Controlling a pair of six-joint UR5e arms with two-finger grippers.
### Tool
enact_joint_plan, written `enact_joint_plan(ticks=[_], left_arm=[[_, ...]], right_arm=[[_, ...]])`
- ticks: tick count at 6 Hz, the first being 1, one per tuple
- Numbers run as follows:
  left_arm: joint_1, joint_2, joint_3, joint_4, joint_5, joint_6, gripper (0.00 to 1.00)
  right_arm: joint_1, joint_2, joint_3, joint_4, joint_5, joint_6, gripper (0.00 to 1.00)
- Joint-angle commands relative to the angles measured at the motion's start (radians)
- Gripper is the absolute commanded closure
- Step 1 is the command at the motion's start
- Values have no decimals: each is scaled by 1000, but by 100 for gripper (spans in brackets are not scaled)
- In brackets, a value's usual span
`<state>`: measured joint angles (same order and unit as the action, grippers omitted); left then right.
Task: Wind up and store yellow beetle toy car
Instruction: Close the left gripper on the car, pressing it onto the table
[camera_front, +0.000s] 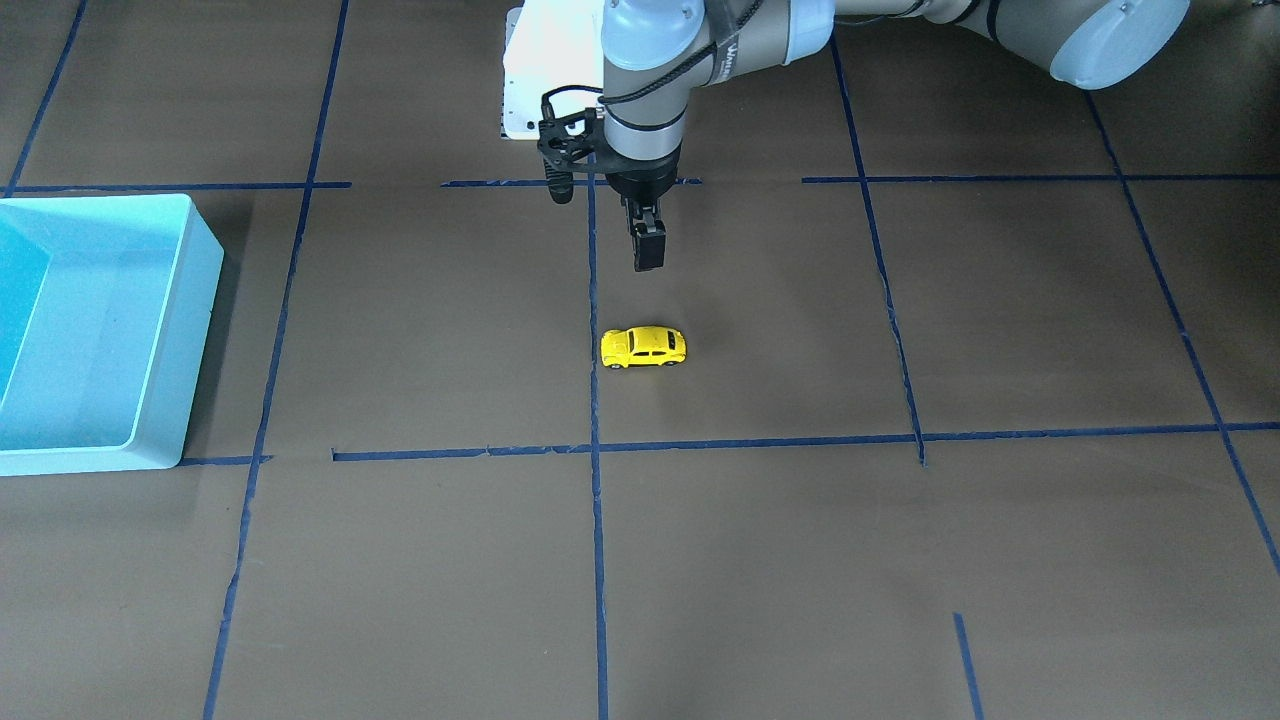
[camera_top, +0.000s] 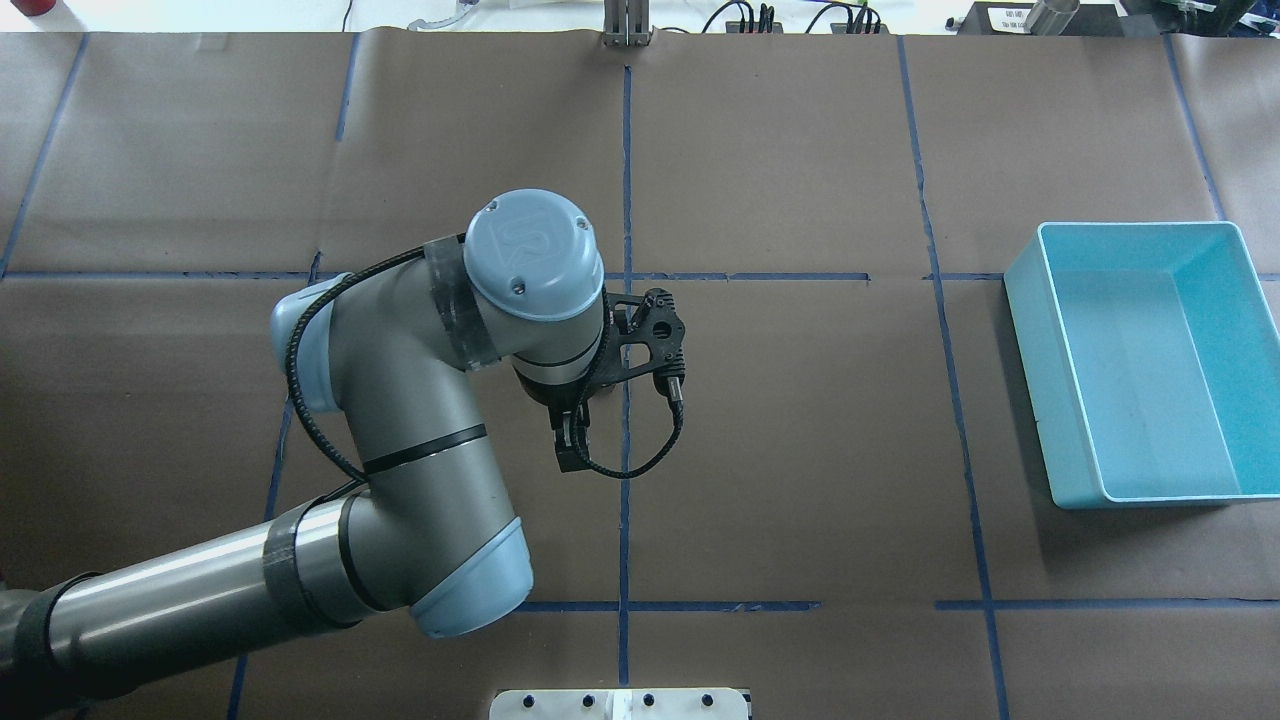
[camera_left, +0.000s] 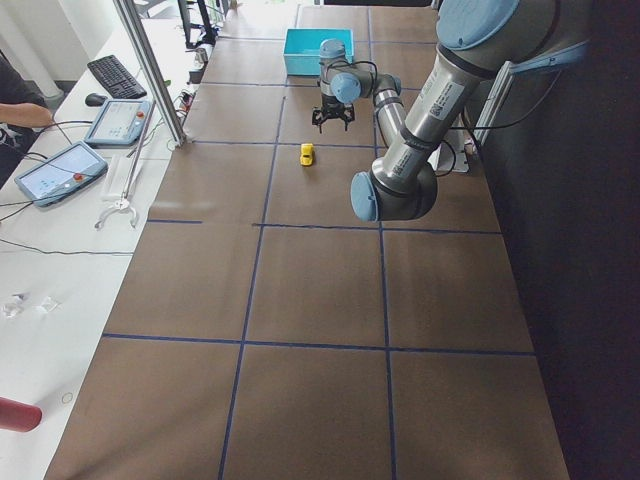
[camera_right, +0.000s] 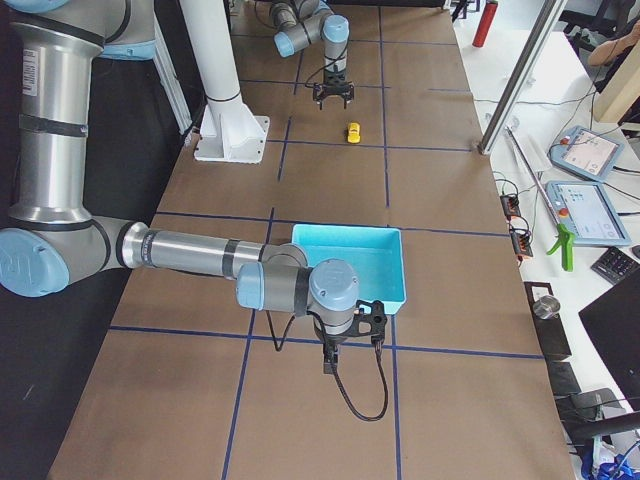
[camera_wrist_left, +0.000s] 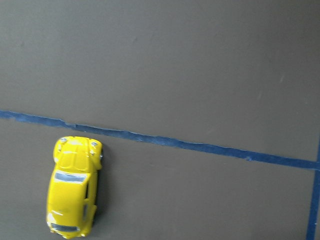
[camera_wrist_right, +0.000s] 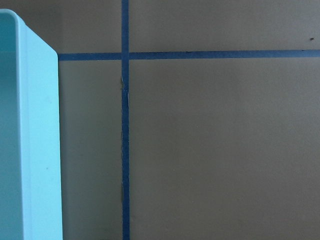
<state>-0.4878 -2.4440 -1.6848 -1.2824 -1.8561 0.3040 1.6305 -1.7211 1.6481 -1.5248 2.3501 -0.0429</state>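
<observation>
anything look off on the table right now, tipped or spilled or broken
Nothing stands out. The yellow beetle toy car sits upright on its wheels beside a blue tape line, no damage visible. The light blue bin stands level and empty. The left hand hangs near the car, not touching it.

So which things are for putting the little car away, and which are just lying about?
For the job:
yellow beetle toy car
light blue bin
left tool, above the car

Just lying about:
tablets
keyboard
</observation>
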Motion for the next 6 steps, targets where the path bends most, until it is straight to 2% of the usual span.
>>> enact_joint_plan(ticks=[1,2,4,6], left_arm=[[-2,-204,180,113,131,230,0],[-5,-293,323,113,136,243,0],[-6,-294,390,101,126,219,0],[2,-227,401,40,124,181,0]], right_arm=[[0,-3,2,0,5,0,0],[5,-5,2,-2,6,0,0],[11,-6,2,0,8,0,0],[11,-8,2,0,8,0,0]])
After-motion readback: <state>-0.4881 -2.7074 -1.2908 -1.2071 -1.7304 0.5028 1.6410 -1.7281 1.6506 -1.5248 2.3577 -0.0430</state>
